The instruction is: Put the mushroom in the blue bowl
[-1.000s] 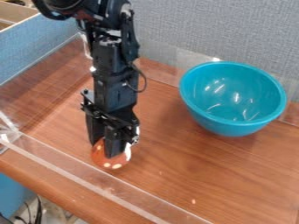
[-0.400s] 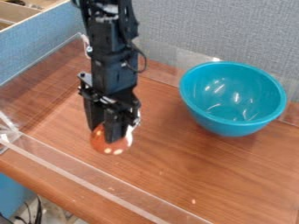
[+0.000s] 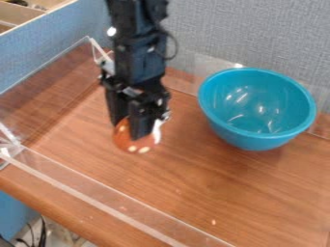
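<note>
The mushroom [image 3: 133, 145], reddish-brown cap low and cream stem beside it, hangs between the black fingers of my gripper [image 3: 137, 138], lifted off the wooden table. The gripper points straight down and is shut on it. The blue bowl [image 3: 257, 107], large, glossy and teal, stands empty on the table to the right of the gripper, about a bowl's width away.
A wooden table top [image 3: 194, 183] is ringed by low clear plastic walls [image 3: 77, 198]. A blue partition [image 3: 45, 48] stands at the back left, and a grey wall runs behind the bowl.
The gripper has risen with the mushroom in it, lifting it off the table, and has drifted slightly right toward the bowl. The bowl has not moved.
</note>
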